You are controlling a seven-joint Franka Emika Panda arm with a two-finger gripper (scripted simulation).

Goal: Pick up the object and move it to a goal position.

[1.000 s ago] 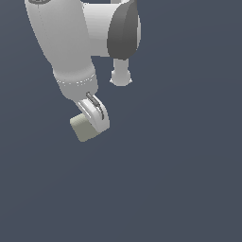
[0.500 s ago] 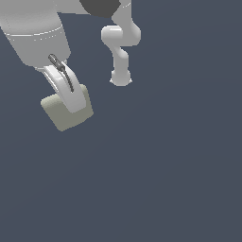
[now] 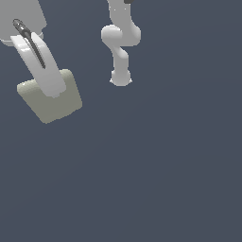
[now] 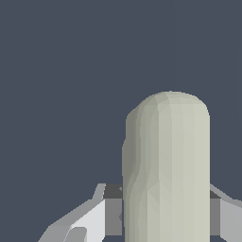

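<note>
Object first: the pale beige-olive block with rounded edges sits clamped in the white gripper, lifted clear of the dark surface and carried high toward the exterior view's left. No tabletop edge or corner shows in either picture, so I cannot place it against one; all that can be said is that it hangs up near the upper part of the exterior view's left side, well apart from the arm's base column.

In the wrist view the block stands tall between the two fingers, one pressing on each flank, and part of its length sticks out past them. The grip looks to be around the middle of the block.

That is the thing to mind in this carry. With part of the block beyond the pads, a quick swing could, I judge, let it pivot or slide out. Keep the squeeze steady, move smoothly, and avoid sharp wrist turns. In the exterior view the block sits tilted, one corner lowest.

No goal marker shows in these pictures, so where the carry should end cannot be told. Once there, my advice is to bring the arm to rest gently.
</note>
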